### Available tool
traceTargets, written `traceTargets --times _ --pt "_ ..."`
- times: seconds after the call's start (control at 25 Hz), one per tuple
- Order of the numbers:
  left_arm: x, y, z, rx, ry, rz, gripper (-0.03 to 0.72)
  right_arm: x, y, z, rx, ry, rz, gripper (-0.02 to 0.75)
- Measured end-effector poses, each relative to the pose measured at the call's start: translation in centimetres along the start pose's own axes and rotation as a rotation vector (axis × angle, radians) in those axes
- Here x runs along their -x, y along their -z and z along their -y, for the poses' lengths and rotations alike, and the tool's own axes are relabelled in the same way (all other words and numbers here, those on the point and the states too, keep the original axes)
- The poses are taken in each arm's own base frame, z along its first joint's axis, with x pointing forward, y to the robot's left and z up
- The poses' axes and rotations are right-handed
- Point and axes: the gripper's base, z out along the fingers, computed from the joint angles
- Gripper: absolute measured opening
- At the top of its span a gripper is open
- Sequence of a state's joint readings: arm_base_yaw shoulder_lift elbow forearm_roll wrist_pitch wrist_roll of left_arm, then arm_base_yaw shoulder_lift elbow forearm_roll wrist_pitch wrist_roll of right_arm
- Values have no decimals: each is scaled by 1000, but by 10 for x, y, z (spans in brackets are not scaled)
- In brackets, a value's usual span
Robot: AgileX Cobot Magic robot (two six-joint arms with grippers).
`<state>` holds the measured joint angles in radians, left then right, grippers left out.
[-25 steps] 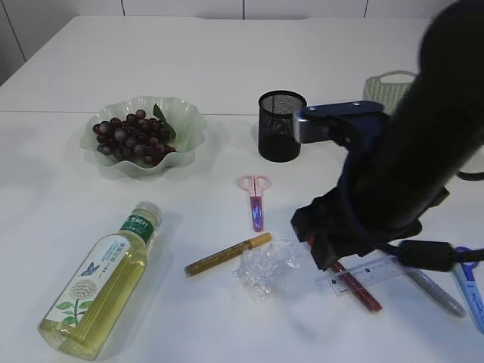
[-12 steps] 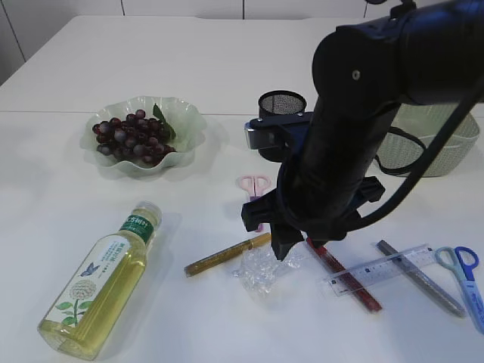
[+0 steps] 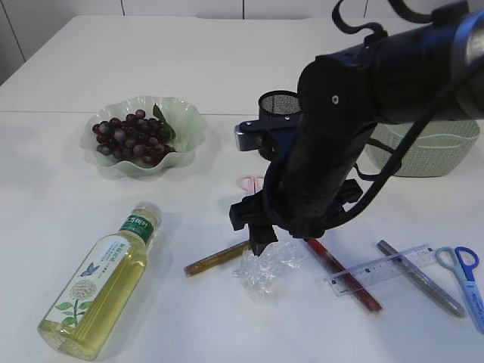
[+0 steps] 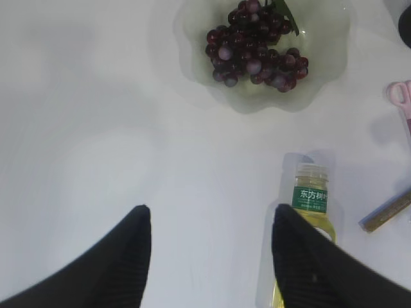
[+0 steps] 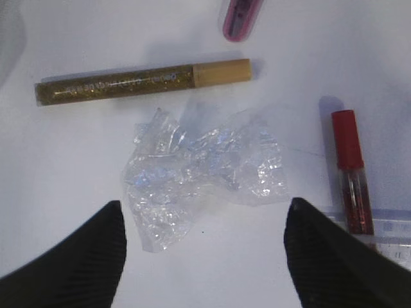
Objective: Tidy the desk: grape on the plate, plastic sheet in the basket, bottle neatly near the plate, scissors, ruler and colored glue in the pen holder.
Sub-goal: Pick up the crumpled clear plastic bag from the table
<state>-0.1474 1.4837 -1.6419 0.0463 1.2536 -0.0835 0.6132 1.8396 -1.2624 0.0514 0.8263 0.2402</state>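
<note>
The right gripper (image 5: 205, 256) hangs low over the crumpled plastic sheet (image 5: 202, 170), fingers spread wide to either side of it and touching nothing; the wrist view shows the sheet lying free on the white table (image 3: 68, 68) between the two dark fingertips (image 5: 83, 250). In the exterior view the same gripper (image 3: 257, 246) is mostly masked by its black arm, and the plastic sheet (image 3: 265, 272) shows just below it.

Just beyond the sheet lies the gold glitter glue (image 5: 144, 80), its long axis running left to right with the tan cap at the right end. To the right of the sheet the red glitter glue (image 5: 350, 173) lies lengthwise near to far, red cap at the far end. The wrist view shows only the purple tip of the pink scissors (image 5: 243, 16); the exterior view shows a sliver of their pink handle (image 3: 248, 181) beside the arm.

The left gripper (image 4: 209, 263) is open and empty, seen only in its own wrist view, hovering above the bottle (image 4: 308, 212). The bottle (image 3: 102, 283) lies on its side near left, cap pointing far and slightly right; its green label carries white Chinese characters I cannot read with certainty.

Further out, the grapes (image 3: 134, 134) sit on the pale green plate (image 3: 189, 121) at far left. The mesh pen holder (image 3: 276, 102) and the basket (image 3: 431, 155) stand behind the arm. The clear ruler (image 3: 378, 266) lies near right, slanting, crossing the red glue, beside a grey pen (image 3: 420, 278) and blue scissors (image 3: 465, 276).
</note>
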Motion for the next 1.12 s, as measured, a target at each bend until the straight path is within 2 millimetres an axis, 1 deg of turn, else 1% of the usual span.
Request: traceTargets --times 0.44,0.64,0.88,1.12 --pt "0 0 0 0 0 0 435 0 -27 -5 50 -69 -58 596" --pt "0 0 0 0 0 0 435 7 -35 -13 114 -102 -65 595" --pt "0 0 0 0 0 0 435 9 -44 -13 116 -103 -72 594" --pt "0 0 -1 15 -5 1 435 7 -59 -12 103 -105 -106 594"
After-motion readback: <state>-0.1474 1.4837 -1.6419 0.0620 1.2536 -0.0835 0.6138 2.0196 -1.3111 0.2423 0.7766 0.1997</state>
